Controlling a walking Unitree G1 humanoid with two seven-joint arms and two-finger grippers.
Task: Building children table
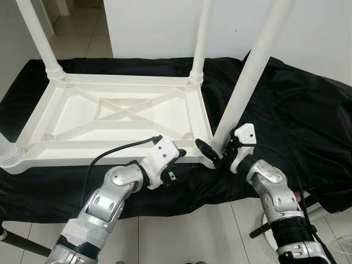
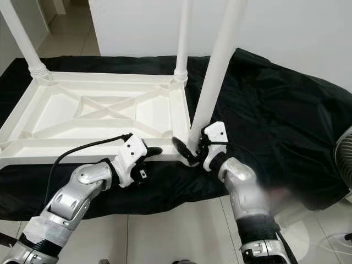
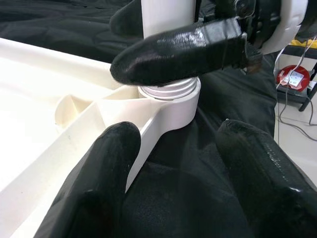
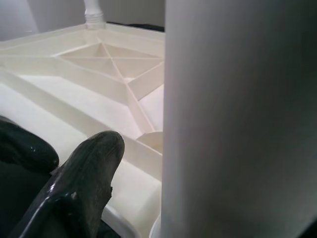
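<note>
Black cloth (image 1: 308, 110); right pincer (image 1: 217, 151) open around table leg (image 1: 247, 77) (seemingly); left pincer (image 3: 178, 163) open beside tabletop (image 1: 121, 115).

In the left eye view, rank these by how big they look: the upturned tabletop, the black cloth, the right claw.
1. black cloth, spreading past the tabletop on every side
2. upturned tabletop
3. right claw, smallest though nearest the camera, open around the near table leg

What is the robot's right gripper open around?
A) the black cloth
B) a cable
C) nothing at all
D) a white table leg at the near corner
D: the right gripper has its black fingers around the base of the white table leg, at the upturned tabletop corner.
</note>
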